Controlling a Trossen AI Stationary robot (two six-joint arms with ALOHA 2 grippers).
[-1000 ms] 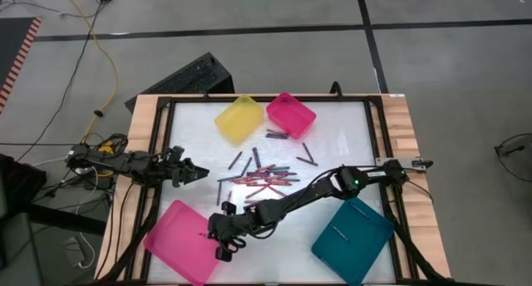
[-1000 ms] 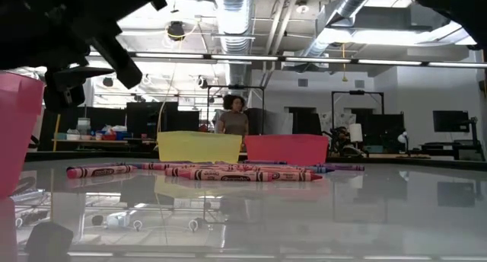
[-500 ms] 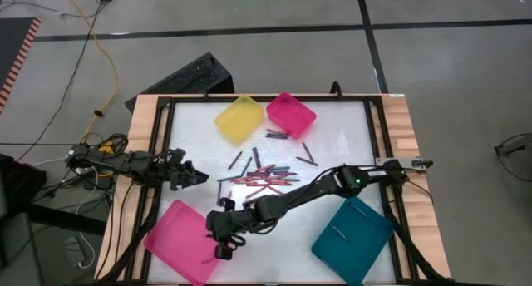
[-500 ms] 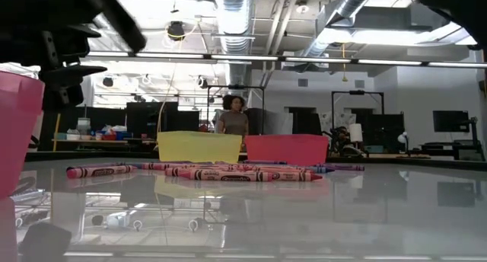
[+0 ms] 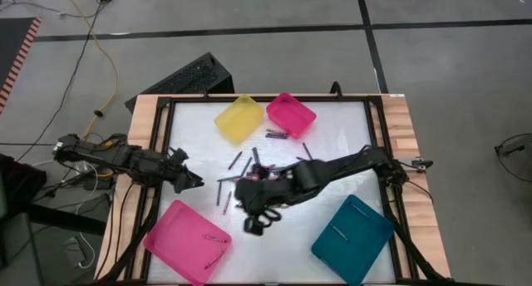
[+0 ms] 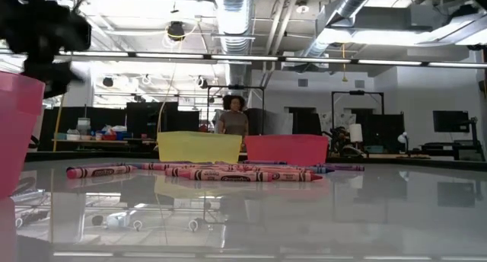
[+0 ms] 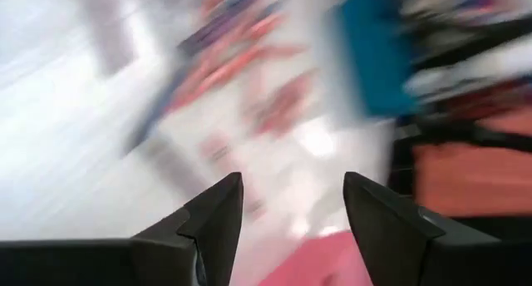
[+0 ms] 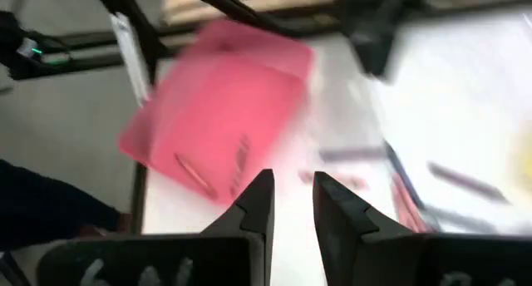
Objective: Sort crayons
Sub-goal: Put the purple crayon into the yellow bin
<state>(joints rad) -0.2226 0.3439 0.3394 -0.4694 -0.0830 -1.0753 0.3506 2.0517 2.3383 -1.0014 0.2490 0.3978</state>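
Note:
Several red, pink and dark crayons [image 5: 259, 176] lie in a loose pile at mid-table; the low view shows them flat in a row [image 6: 228, 173]. Two more crayons [image 8: 193, 175] lie in the near pink tray [image 5: 187, 240], and two lie in the teal tray [image 5: 352, 228]. My right gripper [image 5: 253, 225] hangs high above the table between the near pink tray and the pile. Its fingers [image 8: 293, 204] stand a little apart with nothing between them. My left gripper [image 5: 193, 182] is open [image 7: 291, 211] at the table's left side, left of the pile, touching nothing.
A yellow tray [image 5: 239, 118] and a second pink tray [image 5: 291, 113] stand at the far edge, with a few crayons [image 5: 278, 135] just in front of them. A black frame [image 5: 158, 145] rims the table. A person [image 6: 233, 116] stands in the room behind.
My right gripper has risen from just above the near pink tray and swung toward the table's right and far side, toward the crayon pile. My left arm has moved a little and tipped its gripper downward. The crayons on the table have kept still.

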